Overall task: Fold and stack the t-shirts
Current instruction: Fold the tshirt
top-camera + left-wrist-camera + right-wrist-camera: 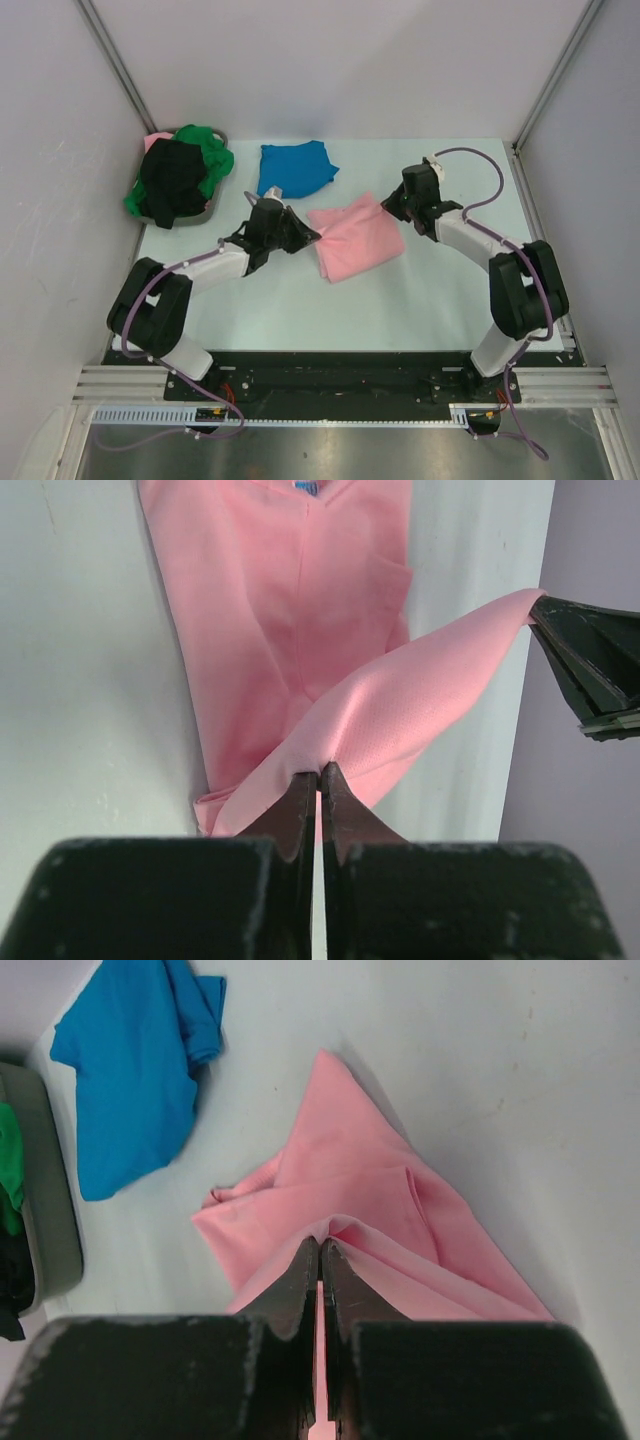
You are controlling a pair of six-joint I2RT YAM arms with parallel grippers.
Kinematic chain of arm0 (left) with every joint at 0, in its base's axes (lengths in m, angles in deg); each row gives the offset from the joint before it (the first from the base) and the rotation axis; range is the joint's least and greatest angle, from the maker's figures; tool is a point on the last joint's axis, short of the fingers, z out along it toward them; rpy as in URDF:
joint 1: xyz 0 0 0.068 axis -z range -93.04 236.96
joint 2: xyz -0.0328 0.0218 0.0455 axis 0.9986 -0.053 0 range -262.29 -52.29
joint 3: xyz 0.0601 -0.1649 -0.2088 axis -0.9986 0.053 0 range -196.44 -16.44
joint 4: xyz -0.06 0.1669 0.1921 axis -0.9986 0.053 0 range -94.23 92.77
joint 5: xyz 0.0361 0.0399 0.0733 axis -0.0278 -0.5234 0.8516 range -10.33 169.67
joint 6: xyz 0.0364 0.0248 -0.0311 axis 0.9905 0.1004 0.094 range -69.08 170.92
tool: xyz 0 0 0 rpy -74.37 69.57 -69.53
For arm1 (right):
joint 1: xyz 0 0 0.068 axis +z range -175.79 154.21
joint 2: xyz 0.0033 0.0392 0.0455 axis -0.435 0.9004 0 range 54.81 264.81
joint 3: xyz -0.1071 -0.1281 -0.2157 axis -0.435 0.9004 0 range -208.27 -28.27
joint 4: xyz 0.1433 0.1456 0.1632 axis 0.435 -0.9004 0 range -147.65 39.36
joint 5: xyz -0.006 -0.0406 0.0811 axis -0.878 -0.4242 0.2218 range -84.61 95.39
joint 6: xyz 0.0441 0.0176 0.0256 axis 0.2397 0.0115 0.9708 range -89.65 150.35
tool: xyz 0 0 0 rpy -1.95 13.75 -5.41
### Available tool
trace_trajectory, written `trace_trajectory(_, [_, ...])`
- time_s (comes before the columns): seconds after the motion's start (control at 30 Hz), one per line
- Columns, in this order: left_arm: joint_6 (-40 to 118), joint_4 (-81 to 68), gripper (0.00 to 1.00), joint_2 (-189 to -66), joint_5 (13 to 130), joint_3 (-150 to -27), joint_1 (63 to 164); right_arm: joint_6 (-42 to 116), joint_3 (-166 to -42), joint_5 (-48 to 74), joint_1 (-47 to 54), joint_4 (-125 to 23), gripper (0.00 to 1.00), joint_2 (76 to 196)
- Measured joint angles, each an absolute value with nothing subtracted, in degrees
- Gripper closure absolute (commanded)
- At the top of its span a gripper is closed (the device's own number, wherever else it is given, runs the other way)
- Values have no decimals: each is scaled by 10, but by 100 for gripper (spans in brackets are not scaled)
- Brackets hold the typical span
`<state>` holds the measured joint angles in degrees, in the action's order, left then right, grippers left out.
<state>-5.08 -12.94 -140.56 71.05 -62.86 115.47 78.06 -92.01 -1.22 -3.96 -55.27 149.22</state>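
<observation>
The light pink t-shirt [355, 240] is plain save a small blue label [306, 486], and the bright blue t-shirt [295, 166] is plain too, both against a pale, near-white tabletop [420, 310]. The green t-shirt [213, 150] and black t-shirt [175, 180] are unpatterned, the basket [50, 1210] is grey, and the left claw [319, 770] and right claw [320, 1243] are black.

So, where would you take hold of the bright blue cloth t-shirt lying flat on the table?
Probably the corners of its near edge, pinched low from the robot's side. The bright blue cloth t-shirt lies flat with that edge free, while the grey round basket sits close on the left arm's side. The left tool and right tool are both shut on the light pink cloth t-shirt.
</observation>
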Motion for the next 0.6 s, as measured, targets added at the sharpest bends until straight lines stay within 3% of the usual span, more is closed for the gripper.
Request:
trace_trajectory(0.4, [-44,-131,99,-1514,684,-717,1093,781,-1024,19,-58,-524,100,1629])
trace_trajectory(0.43, [-44,-131,90,-1527,684,-723,1089,782,-1038,21,-58,-524,94,1645])
trace_trajectory(0.47, [-44,-131,73,-1542,683,-730,1085,782,-1049,23,-58,-522,68,1660])
trace_trajectory(0.5, [-41,-130,27,-1555,684,-737,1080,782,-1060,26,-59,-522,56,1674])
trace_trajectory(0.53, [-37,-129,1,-1566,684,-742,1077,785,-1069,28,-59,-521,44,1685])
trace_trajectory(0.57, [-35,-126,0,-1580,685,-748,1073,783,-1079,29,-60,-520,24,1697])
trace_trajectory(0.6, [-35,-123,0,-1592,688,-756,1070,782,-1088,31,-61,-520,19,1708])
